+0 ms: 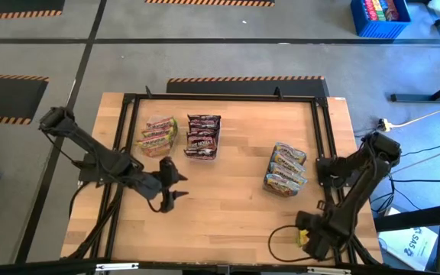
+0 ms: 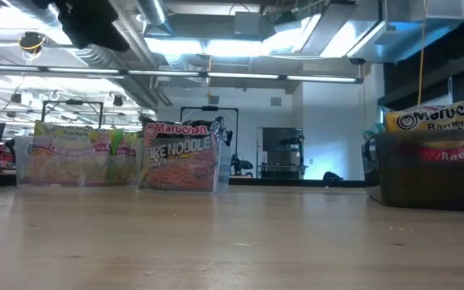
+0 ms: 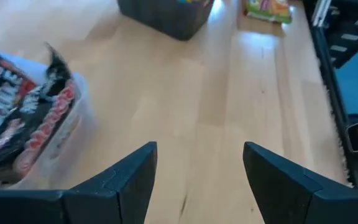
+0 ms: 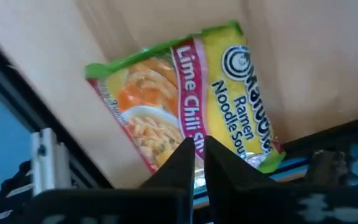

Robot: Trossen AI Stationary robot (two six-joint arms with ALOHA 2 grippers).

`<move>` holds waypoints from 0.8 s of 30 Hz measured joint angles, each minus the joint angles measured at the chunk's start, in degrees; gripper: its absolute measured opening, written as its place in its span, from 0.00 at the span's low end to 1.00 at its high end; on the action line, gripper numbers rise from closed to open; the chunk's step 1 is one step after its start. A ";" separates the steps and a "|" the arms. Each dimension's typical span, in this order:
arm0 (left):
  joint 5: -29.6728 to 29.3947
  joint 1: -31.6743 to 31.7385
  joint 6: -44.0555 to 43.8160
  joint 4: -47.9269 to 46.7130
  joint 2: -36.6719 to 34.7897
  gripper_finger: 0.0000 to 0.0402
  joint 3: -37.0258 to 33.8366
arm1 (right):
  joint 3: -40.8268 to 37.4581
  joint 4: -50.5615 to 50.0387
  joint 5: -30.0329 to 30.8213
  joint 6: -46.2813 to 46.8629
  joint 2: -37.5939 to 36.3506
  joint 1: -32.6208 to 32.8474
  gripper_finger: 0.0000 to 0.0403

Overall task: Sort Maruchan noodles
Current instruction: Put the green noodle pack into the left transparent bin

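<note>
Three sorted stacks of Maruchan noodles stand on the wooden table [image 1: 235, 214] as the job nears its end: a clear bin of yellow-pink and yellow-green packets [image 1: 157, 136] at the far left, a bin of dark maroon Fire Noodle packets [image 1: 202, 136] just beside it, and a darker bin of light blue and yellow packets [image 1: 285, 169] well apart on the right side. One packet appears to remain outside the bins: a yellow-green Lime Chili Shrimp packet [image 4: 185, 99], seen from the right wrist, is held above the table near the frame rail. The right pincer [image 4: 194, 152] sits at that packet's edge with its fingers pressed almost together, nipping the wrapper. The left pincer [image 1: 168, 187] hovers over bare wood near the maroon bin, fingers spread and holding nothing. What seems left is to carry this last packet across to the yellow-green stack on the far left.
</note>
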 joint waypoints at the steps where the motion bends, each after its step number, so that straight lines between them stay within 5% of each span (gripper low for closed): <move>1: -0.03 -0.34 -0.11 0.66 0.67 0.58 0.03 | -1.44 1.71 -0.91 0.04 0.02 0.28 0.05; 9: 0.07 -2.49 -1.56 1.35 4.89 0.58 0.02 | -10.37 14.78 -4.11 -6.05 2.32 -0.90 0.05; 24: -0.85 -2.78 -3.12 4.45 6.66 0.58 0.04 | -8.99 37.27 18.03 -20.84 6.09 -14.53 0.05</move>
